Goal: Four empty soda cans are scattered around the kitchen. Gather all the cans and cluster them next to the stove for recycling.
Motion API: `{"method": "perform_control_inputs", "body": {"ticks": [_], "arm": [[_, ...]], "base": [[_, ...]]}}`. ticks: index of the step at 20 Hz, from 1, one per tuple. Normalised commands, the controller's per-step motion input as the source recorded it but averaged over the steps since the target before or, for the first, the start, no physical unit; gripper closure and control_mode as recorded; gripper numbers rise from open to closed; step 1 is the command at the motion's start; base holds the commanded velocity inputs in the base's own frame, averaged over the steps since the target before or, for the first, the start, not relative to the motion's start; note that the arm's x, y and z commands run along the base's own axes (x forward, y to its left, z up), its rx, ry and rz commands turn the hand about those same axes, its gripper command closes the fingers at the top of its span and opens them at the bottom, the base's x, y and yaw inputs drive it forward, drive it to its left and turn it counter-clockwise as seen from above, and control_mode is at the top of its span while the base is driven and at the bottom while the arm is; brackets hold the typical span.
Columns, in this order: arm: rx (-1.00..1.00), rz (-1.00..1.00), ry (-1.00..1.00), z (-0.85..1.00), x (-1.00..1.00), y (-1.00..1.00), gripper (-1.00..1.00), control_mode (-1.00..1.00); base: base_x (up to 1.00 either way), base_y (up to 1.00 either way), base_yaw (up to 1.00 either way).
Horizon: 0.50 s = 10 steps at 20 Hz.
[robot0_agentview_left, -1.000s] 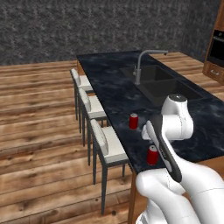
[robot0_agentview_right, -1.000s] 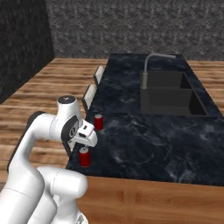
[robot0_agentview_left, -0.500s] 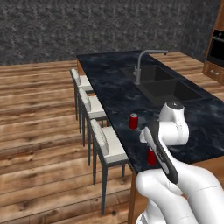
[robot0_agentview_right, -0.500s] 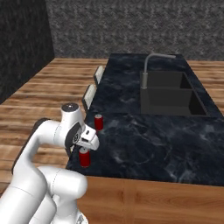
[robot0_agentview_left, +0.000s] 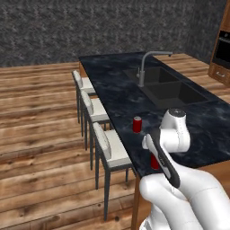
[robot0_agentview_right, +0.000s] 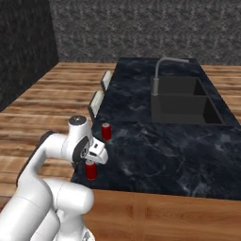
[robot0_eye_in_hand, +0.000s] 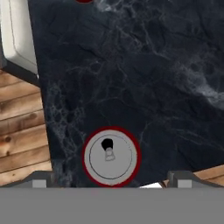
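Note:
Two red soda cans stand on the black marble island near its stool-side edge. The nearer can (robot0_agentview_right: 91, 171) sits at the counter's front corner, and its silver top (robot0_eye_in_hand: 110, 156) lies directly below the hand. My gripper (robot0_eye_in_hand: 110, 180) hangs just above this can, open, with one fingertip (robot0_eye_in_hand: 39, 180) on each side of it and nothing held. In the left base view this can (robot0_agentview_left: 154, 162) is half hidden by my arm. The second can (robot0_agentview_left: 137, 124) stands upright a short way further along the counter (robot0_agentview_right: 107, 131). The stove is out of view.
A double sink (robot0_agentview_left: 175, 92) with a tall grey faucet (robot0_agentview_left: 143, 67) is set in the island's far half. Three white stools (robot0_agentview_left: 112, 148) line the island's left side over the wood floor. The counter edge runs close beside the near can. A wall oven (robot0_agentview_left: 222, 45) stands far right.
The hand has come down and closer over the near can; the jaws stay wide. Both cans are where they were.

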Motion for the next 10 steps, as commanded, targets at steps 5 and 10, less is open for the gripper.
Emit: {"method": "perform_control_inputs", "body": {"ticks": [5, 10], "arm": [[0.0, 0.0, 0.0, -0.25, 0.01, -0.04, -1.0, -1.0], [0.0, 0.0, 0.0, -0.22, 0.04, -0.02, -1.0, -1.0]], "base": [[0.0, 0.0, 0.0], [0.0, 0.0, 0.0]]}}
